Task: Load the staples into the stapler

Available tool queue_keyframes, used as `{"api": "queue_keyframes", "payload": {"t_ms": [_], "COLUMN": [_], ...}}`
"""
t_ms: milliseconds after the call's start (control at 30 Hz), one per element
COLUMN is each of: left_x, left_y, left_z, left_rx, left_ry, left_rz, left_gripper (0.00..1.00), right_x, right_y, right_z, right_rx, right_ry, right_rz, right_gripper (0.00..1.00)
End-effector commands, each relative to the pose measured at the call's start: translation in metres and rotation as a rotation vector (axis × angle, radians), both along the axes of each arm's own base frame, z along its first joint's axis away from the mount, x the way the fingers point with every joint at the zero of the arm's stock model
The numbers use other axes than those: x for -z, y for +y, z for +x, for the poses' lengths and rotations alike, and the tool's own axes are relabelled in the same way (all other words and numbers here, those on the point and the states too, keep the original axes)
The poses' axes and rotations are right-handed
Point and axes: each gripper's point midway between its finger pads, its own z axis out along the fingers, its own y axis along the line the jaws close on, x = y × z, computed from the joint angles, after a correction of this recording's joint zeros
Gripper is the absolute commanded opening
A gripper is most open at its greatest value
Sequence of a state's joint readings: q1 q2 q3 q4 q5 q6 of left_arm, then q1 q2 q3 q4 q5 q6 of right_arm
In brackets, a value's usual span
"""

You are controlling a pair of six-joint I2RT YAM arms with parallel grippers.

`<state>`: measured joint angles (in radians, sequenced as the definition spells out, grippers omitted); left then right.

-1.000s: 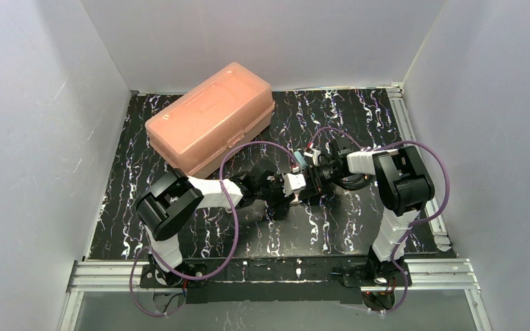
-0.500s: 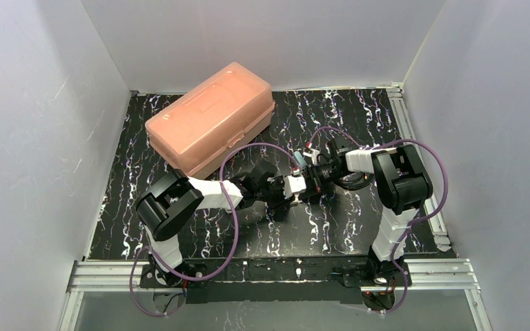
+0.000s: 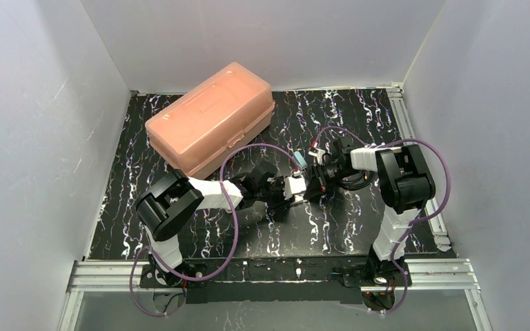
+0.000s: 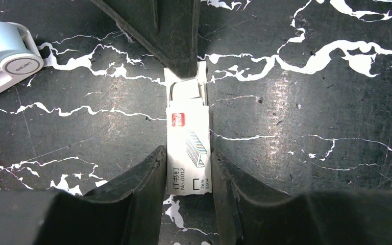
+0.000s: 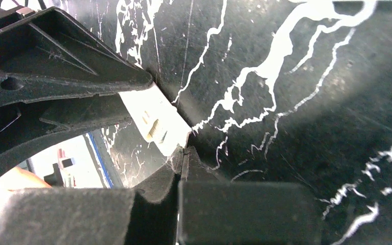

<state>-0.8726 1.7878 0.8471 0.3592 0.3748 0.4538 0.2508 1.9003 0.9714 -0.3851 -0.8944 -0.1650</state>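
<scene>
The left gripper (image 4: 188,155) is clamping the staple box (image 4: 189,130) by its long sides (label reading No 0012), low over the black marbled table (image 4: 311,132); contact with the table cannot be told. The right gripper (image 5: 182,143) is pinching the box's far end, where a white inner tray is showing. A pale blue and white item (image 4: 5,51) is lying near, apart from both. The stapler is not showing clearly enough to identify.

Black table (image 3: 359,227) veined white, salmon-pink case (image 3: 210,117), white staple box (image 4: 189,148) with red label.
</scene>
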Motion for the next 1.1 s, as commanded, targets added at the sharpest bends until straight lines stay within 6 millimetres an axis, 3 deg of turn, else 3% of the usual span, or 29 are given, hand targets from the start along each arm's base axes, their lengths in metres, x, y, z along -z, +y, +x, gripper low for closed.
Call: {"api": "queue_keyframes", "payload": {"t_ms": [0,533,767,1067], "left_x": [0.036,0.035,0.03,0.008], "left_y": [0.033,0.03,0.03,0.029], "left_z": [-0.029,-0.025,-0.022,-0.013], "left_rx": [0.01,0.007,-0.01,-0.038], "left_ry": [0.114,0.108,0.1,0.045], "left_rz": [0.16,0.16,0.153,0.121], "left_gripper": [0.36,0.38,0.55,0.68], "right_x": [0.014,0.013,0.008,-0.03], "right_y": [-0.023,-0.05,-0.052,-0.054], "right_z": [0.009,0.01,0.019,0.063], "right_rx": [0.01,0.027,0.023,0.071], "right_ry": [-0.057,-0.075,-0.104,-0.293], "right_rz": [-0.099,-0.107,-0.115,-0.15], "right_gripper": [0.01,0.02,0.36,0.58]}}
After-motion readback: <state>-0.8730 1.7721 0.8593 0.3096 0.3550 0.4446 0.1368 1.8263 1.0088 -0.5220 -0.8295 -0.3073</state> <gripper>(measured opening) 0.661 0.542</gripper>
